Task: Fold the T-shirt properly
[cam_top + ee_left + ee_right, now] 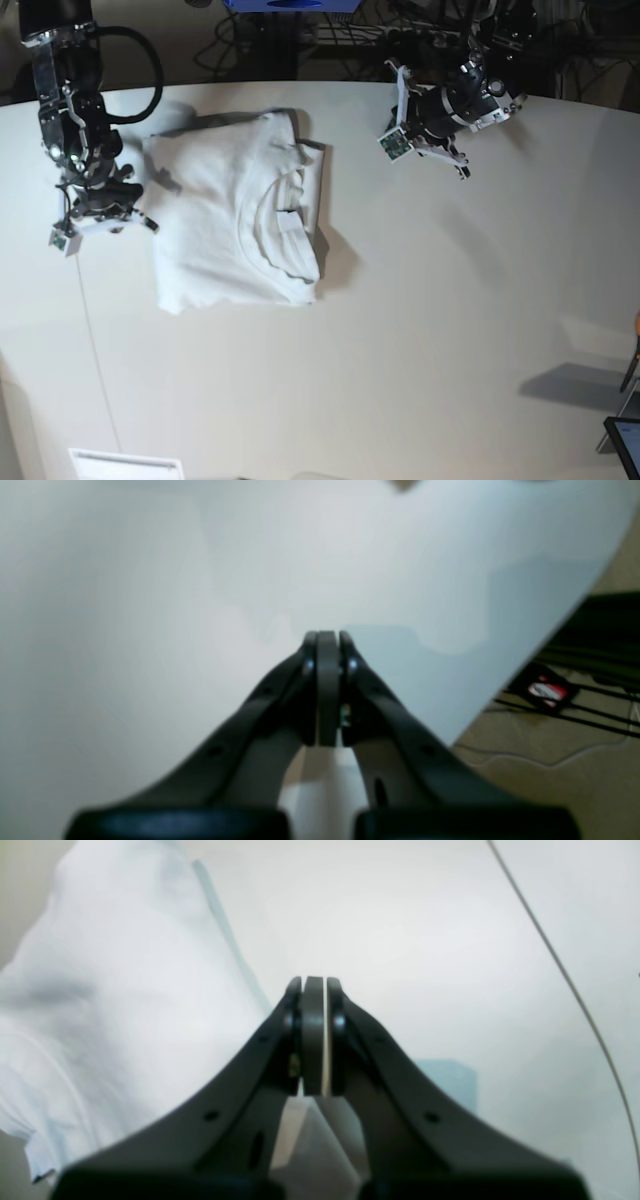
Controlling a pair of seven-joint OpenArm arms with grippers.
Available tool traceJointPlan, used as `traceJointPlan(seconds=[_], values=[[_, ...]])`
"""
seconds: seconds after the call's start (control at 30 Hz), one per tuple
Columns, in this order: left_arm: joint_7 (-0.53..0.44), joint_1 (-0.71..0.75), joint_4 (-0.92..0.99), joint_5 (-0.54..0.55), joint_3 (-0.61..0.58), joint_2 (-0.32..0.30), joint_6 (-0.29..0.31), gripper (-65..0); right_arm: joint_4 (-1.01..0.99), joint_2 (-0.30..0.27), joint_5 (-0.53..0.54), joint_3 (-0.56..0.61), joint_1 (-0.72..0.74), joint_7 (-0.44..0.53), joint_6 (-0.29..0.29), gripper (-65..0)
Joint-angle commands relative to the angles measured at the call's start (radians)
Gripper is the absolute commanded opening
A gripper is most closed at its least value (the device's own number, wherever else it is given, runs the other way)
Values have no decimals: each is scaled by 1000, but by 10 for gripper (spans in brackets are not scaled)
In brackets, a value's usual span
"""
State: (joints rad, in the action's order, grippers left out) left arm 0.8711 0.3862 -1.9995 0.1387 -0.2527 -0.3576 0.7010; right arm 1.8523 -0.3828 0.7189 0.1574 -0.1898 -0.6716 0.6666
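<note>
So the T-shirt (235,215) is sitting on the table (450,320) as a fairly neat rectangle, collar showing toward its right edge in the base view. It's closer to my right arm's side than to the middle. To me that looks like the folding is basically done, or at most one fold short.

My right gripper (315,985) is clenched with nothing in it, and hangs just beside the shirt's edge, not touching any cloth that I can see. My left gripper (327,637) is also pinched closed on nothing, well apart from the shirt and over bare tabletop near the far edge.

My read is I'm in the let-go-and-check stage. If another fold is wanted, I'd have to open both sets of jaws, come down on the two corners of one short edge, and carry it across evenly so the layers don't slide. Otherwise the next thing is just pulling both arms clear without snagging the edge beside my right one.
</note>
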Motion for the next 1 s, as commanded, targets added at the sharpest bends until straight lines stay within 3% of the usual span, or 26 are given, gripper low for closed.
traceJointPlan(seconds=[0.0, 0.23, 0.47, 0.63, 0.97], values=[[-17, -6, -16, 9, -12, -2, -3, -650, 19, -11, -5, -3, -4, 17, -3, -634], [-13, -60, 16, 2, -61, 68, -3, -650, 20, -5, -3, 5, -93, 17, -3, -634], [-13, -129, 101, 5, -153, 131, -3, -650, 33, -6, -5, 81, -138, 20, -3, -634], [-17, -188, 230, 0, -155, 188, -3, -650, 33, -6, -5, 146, -139, 20, 2, -634], [-19, -358, 308, 0, -139, 188, -3, -650, 33, -5, -5, 281, -135, 22, 3, -634]])
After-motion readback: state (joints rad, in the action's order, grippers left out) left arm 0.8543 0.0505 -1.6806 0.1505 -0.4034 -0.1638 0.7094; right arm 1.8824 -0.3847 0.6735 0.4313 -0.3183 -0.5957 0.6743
